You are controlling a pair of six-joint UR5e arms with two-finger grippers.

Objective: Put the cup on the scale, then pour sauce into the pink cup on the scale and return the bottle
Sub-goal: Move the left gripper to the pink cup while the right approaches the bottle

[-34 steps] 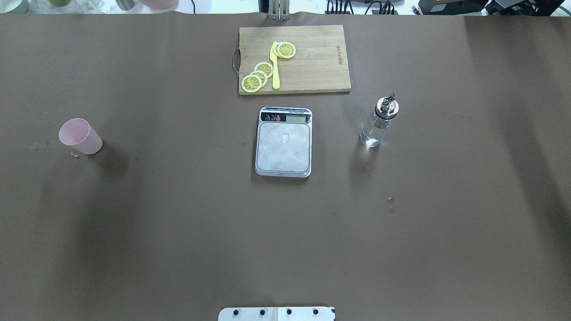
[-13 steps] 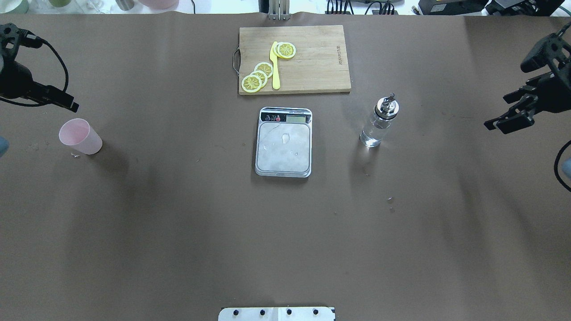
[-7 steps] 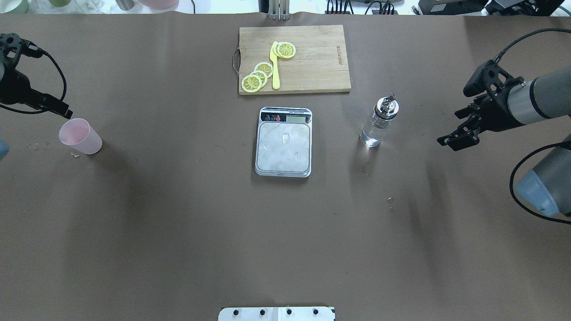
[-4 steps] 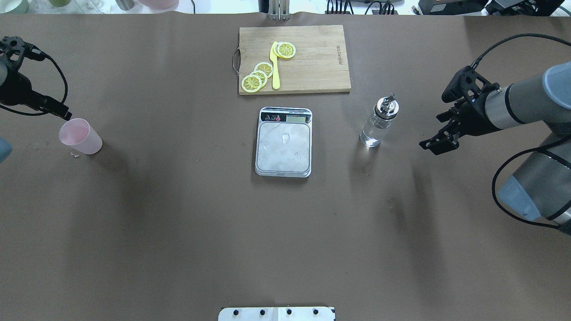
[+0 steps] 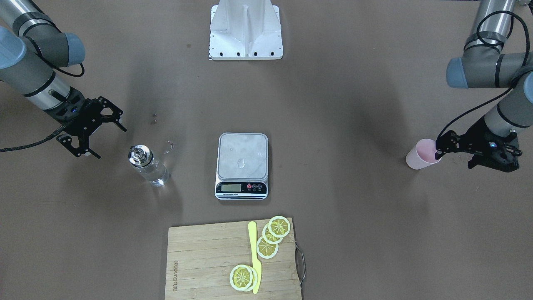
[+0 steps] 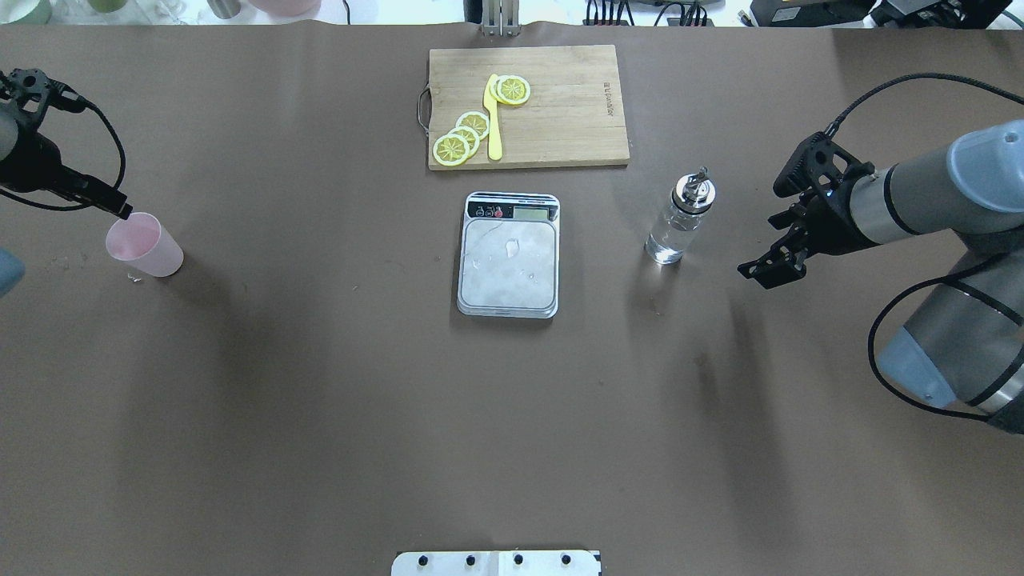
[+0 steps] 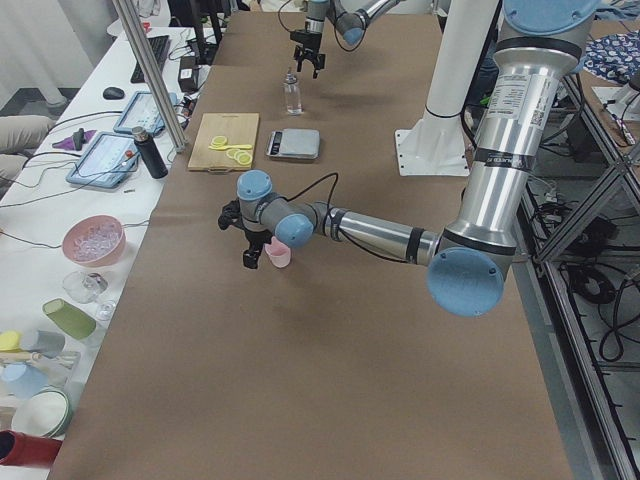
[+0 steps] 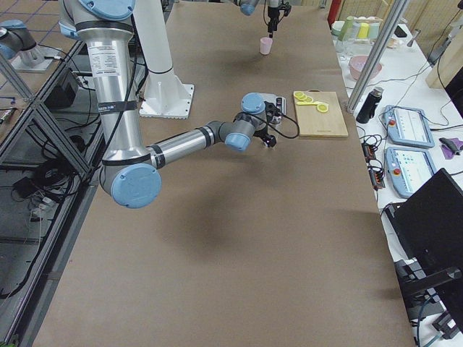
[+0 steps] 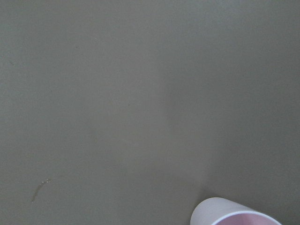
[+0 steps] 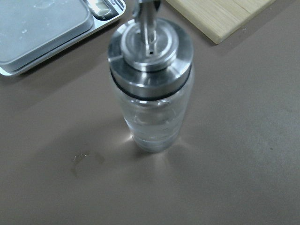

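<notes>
Overhead exterior view puts the scale [image 6: 508, 268] at the table's middle, a few droplets on its platform; the pink cup [image 6: 148, 246] stands upright on the table at the far left, well apart from the scale; the left gripper [image 5: 453, 157] sits just beside the cup with fingers spread, one tip at the rim, gripping nothing; the glass bottle [image 6: 678, 228] stands upright right of the scale, clear sauce [image 10: 152, 129] low inside it; the right gripper [image 6: 764, 248], jaws wide apart, hangs near the bottle's right side, not touching; beyond the scale lies a wooden cutting board [image 6: 560, 112] carrying lemon slices [image 6: 468, 132] and a yellow knife [image 6: 494, 120].
</notes>
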